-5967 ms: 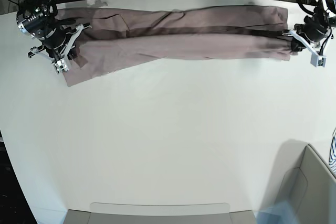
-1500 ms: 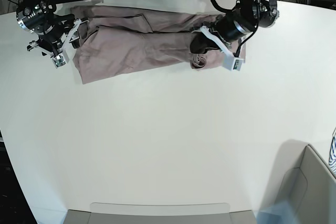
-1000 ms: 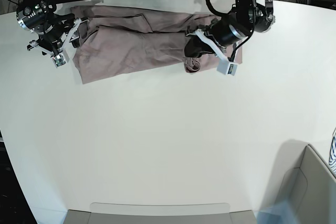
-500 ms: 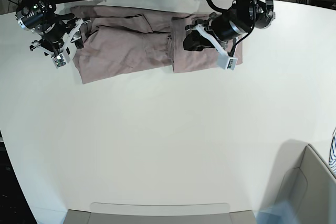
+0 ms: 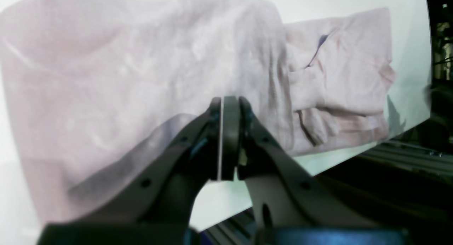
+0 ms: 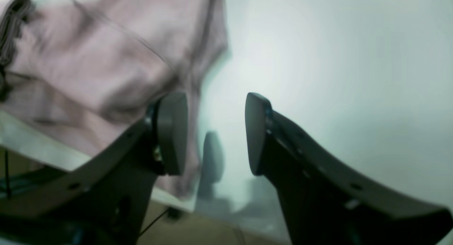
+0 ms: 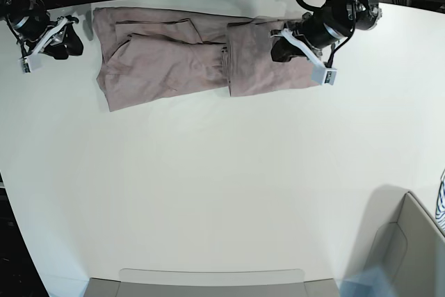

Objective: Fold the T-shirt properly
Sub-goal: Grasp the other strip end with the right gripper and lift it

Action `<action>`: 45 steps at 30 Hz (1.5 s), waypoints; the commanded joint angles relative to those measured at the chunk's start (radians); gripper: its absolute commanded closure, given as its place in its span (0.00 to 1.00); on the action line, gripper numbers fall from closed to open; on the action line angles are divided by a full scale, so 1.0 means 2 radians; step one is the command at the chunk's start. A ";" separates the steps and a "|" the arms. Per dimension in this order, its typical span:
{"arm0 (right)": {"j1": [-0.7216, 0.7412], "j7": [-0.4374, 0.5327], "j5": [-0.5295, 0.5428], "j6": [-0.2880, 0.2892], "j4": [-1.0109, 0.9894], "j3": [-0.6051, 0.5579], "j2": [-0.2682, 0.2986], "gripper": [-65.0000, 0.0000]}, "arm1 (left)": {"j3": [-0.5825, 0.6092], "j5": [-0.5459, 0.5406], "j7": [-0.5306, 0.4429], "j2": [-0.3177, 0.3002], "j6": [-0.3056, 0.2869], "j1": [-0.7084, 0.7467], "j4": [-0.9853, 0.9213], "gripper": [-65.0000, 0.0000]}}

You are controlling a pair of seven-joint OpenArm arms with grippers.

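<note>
No text, label or number can be read anywhere (the wrist views are blurred).

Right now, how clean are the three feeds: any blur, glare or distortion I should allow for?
Base view: sharp, evenly lit, table edges bowed by the wide lens. Left wrist view: soft focus, T-shirt washed pale, left gripper dark against it. Right wrist view: blurred throughout, right gripper fingers edge-soft, with bright glare on the bare tabletop.

Bright even light from above, white table (image 7: 222,186) slightly glaring, base view curved at edges, both wrist views blurred, soft shadows.
</note>
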 commanded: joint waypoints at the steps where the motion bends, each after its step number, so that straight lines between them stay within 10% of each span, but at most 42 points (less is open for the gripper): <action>1: 0.002 0.009 0.021 0.006 -0.019 0.007 0.010 0.59 | -0.001 -0.009 -0.004 -0.001 -0.003 0.001 0.008 0.99; 18: 0.104 0.011 -0.062 0.006 -0.138 -0.072 -0.040 0.59 | 0.000 -0.009 -0.004 -0.011 -0.003 0.006 0.008 0.99; 34: 0.055 0.011 0.015 0.006 -0.098 -0.167 -0.057 0.59 | 0.000 -0.009 -0.004 -0.011 -0.003 0.017 0.008 0.99; 40: 0.083 0.011 -0.028 0.006 -0.095 -0.162 -0.057 0.98 | 0.000 -0.009 0.001 -0.011 -0.003 0.018 0.009 0.99; 45: 0.114 0.011 -0.100 0.006 -0.095 -0.158 -0.057 1.00 | 0.000 -0.009 0.000 -0.024 -0.003 0.030 0.009 0.99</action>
